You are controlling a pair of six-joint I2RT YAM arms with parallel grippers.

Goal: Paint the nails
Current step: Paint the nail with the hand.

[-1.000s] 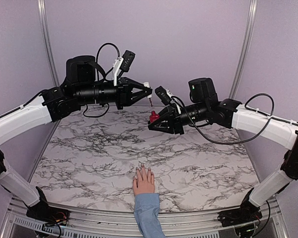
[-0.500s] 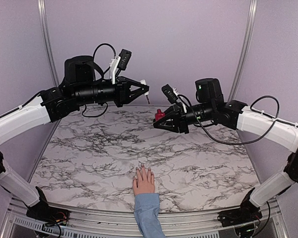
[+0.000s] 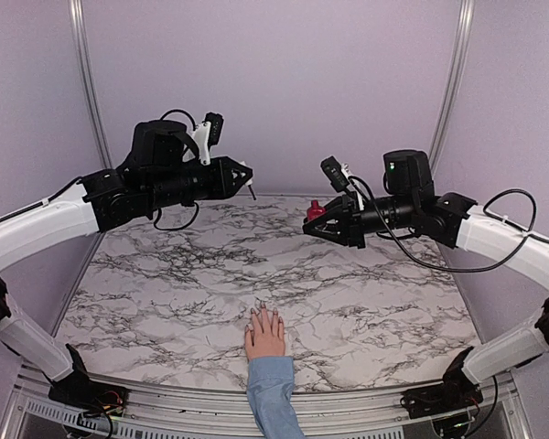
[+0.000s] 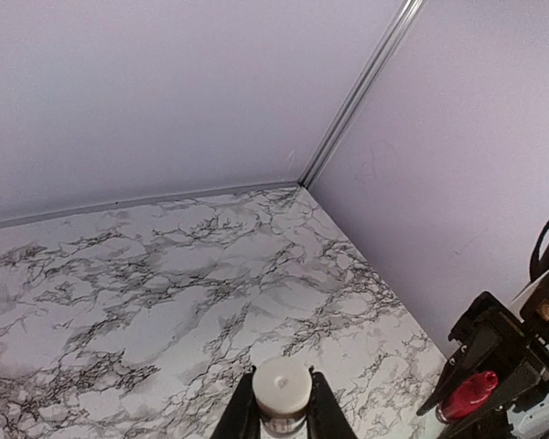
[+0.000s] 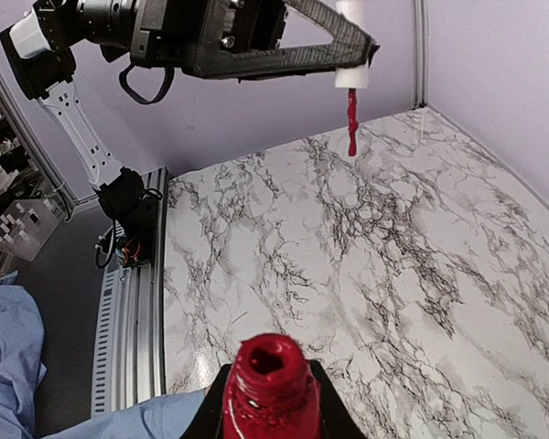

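Observation:
A pale pink hand (image 3: 265, 335) in a light blue sleeve (image 3: 274, 395) lies flat at the table's near edge. The nails (image 3: 263, 314) at its fingertips are too small to tell their colour. My left gripper (image 3: 247, 180) hangs high at the back left, shut on the white cap (image 4: 282, 386). A red-coated brush (image 5: 351, 123) points down from that cap. To its right, my right gripper (image 3: 313, 219) is shut on the open dark red polish bottle (image 5: 271, 384), also high above the table. Both grippers are far from the hand.
The marble-patterned table (image 3: 165, 274) is closed in by lilac walls at the back and sides. A metal rail (image 3: 165, 402) runs along the near edge by the arm bases. In the right wrist view, blue cloth (image 5: 9, 366) shows beyond the table's edge.
The two grippers have drawn apart. The left one with the cap and brush went left, and the right one with the bottle went right. The hand has not moved.

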